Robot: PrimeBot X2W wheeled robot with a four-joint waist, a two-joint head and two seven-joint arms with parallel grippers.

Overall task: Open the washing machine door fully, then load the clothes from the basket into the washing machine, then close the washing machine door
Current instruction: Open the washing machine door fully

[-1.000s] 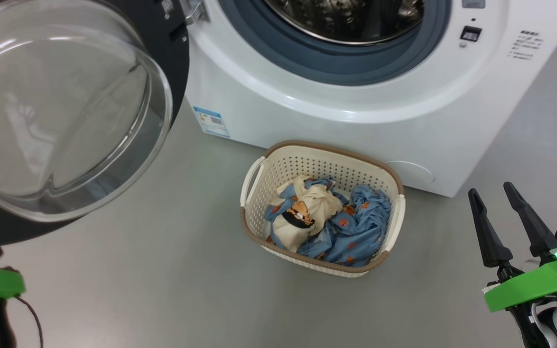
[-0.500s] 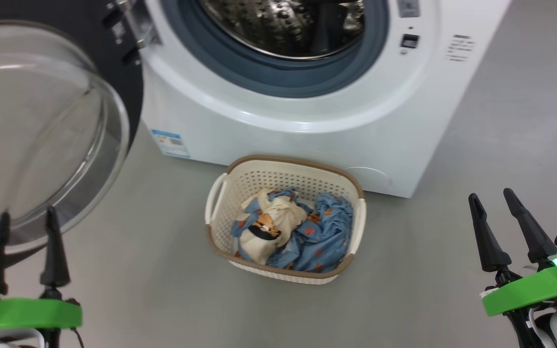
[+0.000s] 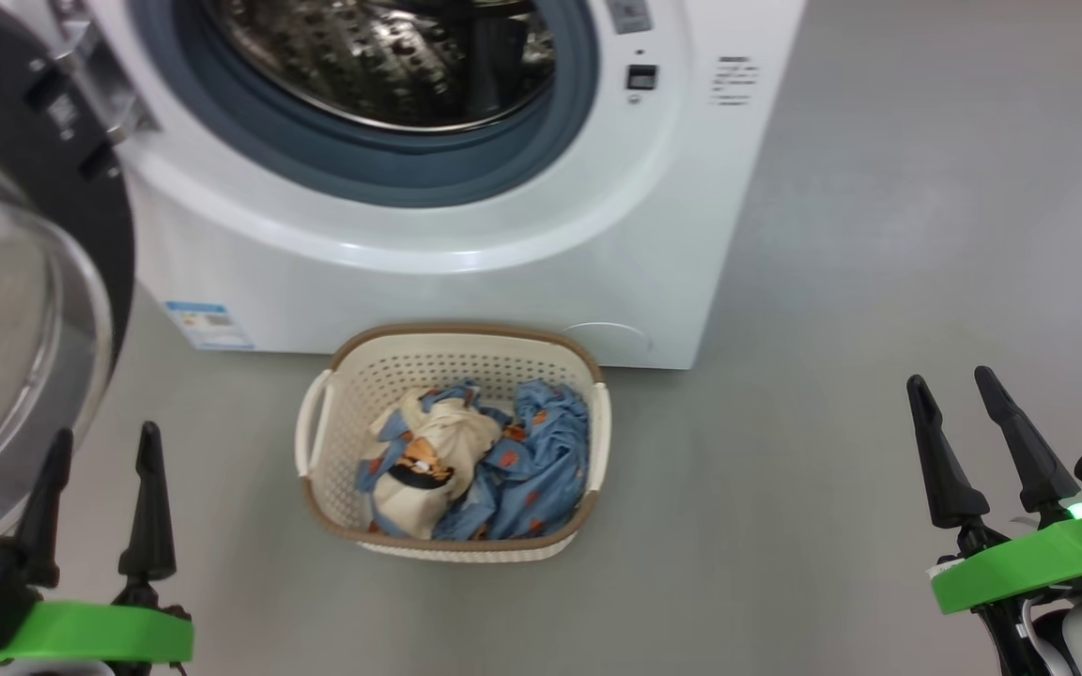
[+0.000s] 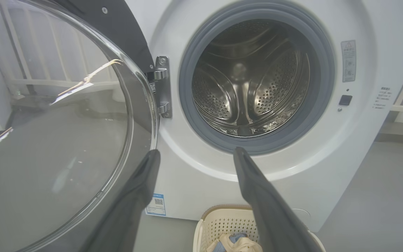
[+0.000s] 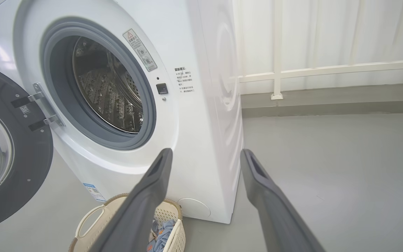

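At our far left the washing machine door [image 3: 6,310] stands swung out on its hinge, its glass bowl bulging toward us, so we judge the opening step done. Our left gripper [image 3: 105,434] hangs just below and beside that glass, its two dark fingers spread wide and holding nothing. In the left wrist view one finger sits close against the door's rim, and we cannot tell whether they touch.

Moving right, the basket [image 3: 466,330] sits on the grey floor [image 3: 785,469] directly in front of the washing machine [image 3: 409,282]. Its long axis runs across us, parallel to the machine's front, with one white handle at each end. The clothes [image 3: 532,460] are all in it, the cream printed piece toward the left end and the blue fabric heaped to the right. They lie ahead of our left fingers, to their right, and low. Above them the steel drum [image 4: 250,84] looks empty.

At far right, our right gripper [image 3: 950,378] hovers over the floor, fingers likewise parted and empty, well apart from the basket, which lies to its left. By our reckoning the left arm is nearer the clothes, so the first pick favours it, reaching rightward and down while keeping off the door's glass.
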